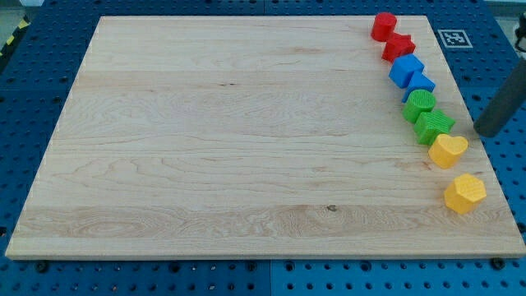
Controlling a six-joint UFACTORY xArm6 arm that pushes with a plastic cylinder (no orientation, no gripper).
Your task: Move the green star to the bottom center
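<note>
Two green blocks sit in a line of blocks along the view's right edge of the wooden board (246,148). The lower green one (434,126) looks like the star. The upper green one (421,104) is rounder. My tip (486,132) is at the lower end of the dark rod. It rests just off the board's right edge, to the right of the green star and apart from it. It touches no block.
The line runs from the view's top: red cylinder (384,26), red star (399,47), blue cube (406,70), a second blue block (422,84), the greens, yellow heart (447,150), yellow hexagon (465,193). A marker tag (454,38) lies beyond the top right corner.
</note>
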